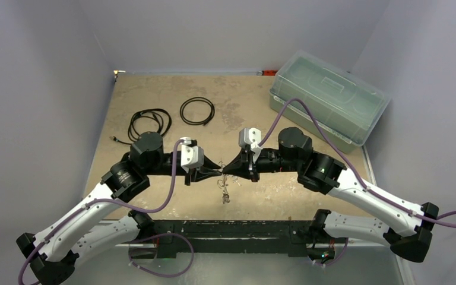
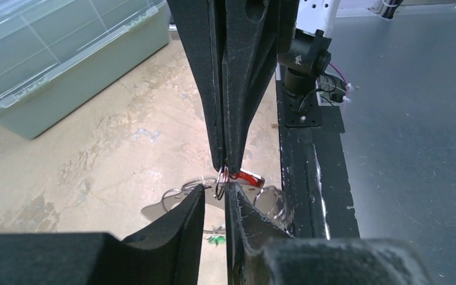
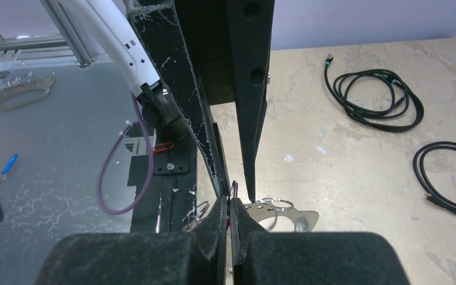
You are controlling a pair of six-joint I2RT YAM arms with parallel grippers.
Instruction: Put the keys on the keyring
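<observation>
Two robot arms, the left arm (image 1: 89, 214) and right arm (image 1: 368, 196), have white links, black cylindrical joints and white wrist blocks (image 1: 192, 155). A purple cable (image 1: 297, 100) trails along each. Long black tapering fingers (image 3: 252, 89) carry white scuffs.

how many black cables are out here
2: a tangled coil at the far left, and a neat loop just right of it. None look hidden.

No legible text or labels anywhere.
</observation>
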